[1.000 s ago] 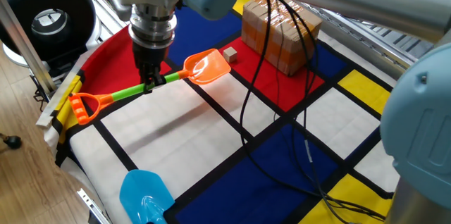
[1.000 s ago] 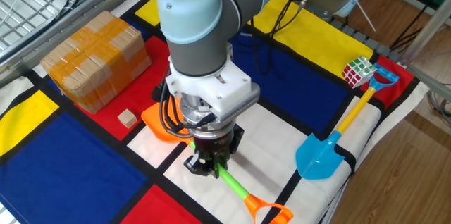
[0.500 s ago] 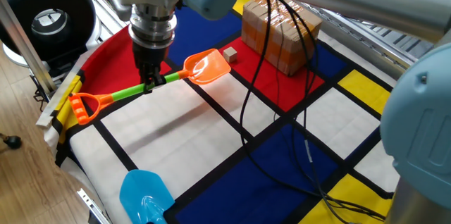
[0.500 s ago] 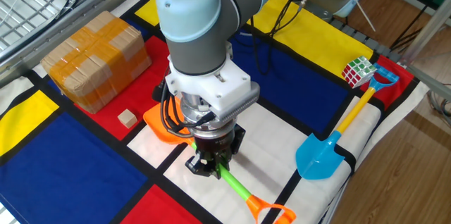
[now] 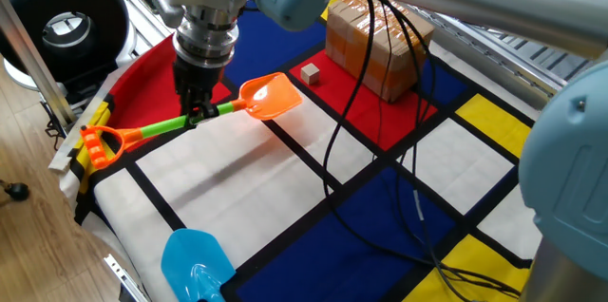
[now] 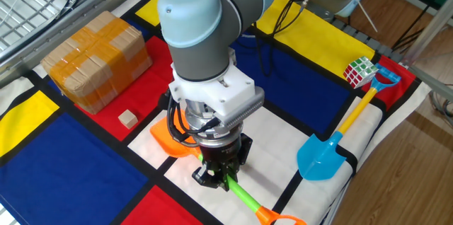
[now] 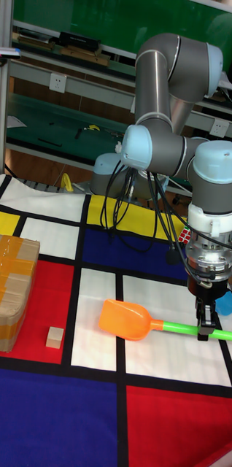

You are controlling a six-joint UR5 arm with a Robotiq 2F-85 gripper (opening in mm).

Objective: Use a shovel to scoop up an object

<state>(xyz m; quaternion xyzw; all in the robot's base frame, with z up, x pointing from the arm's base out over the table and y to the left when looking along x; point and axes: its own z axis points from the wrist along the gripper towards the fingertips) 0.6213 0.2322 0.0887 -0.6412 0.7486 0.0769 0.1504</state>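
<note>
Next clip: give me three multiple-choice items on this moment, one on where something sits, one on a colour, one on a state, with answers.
1. Where is the wooden cube?
A. on the orange blade
B. on a red patch of the cloth, near the cardboard box
C. beside the Rubik's cube

2. What colour is the shaft that the end effector holds?
A. bright green
B. light blue
C. yellow

3. What is the state of the shovel?
A. lying free, untouched
B. gripped on its shaft, blade empty
C. gripped, carrying the cube

Answers: 1 B, the tall fixed view shows the cube on red cloth, apart from the blade. 2 A, the fingers close on a green shaft. 3 B, the blade holds nothing.
</note>
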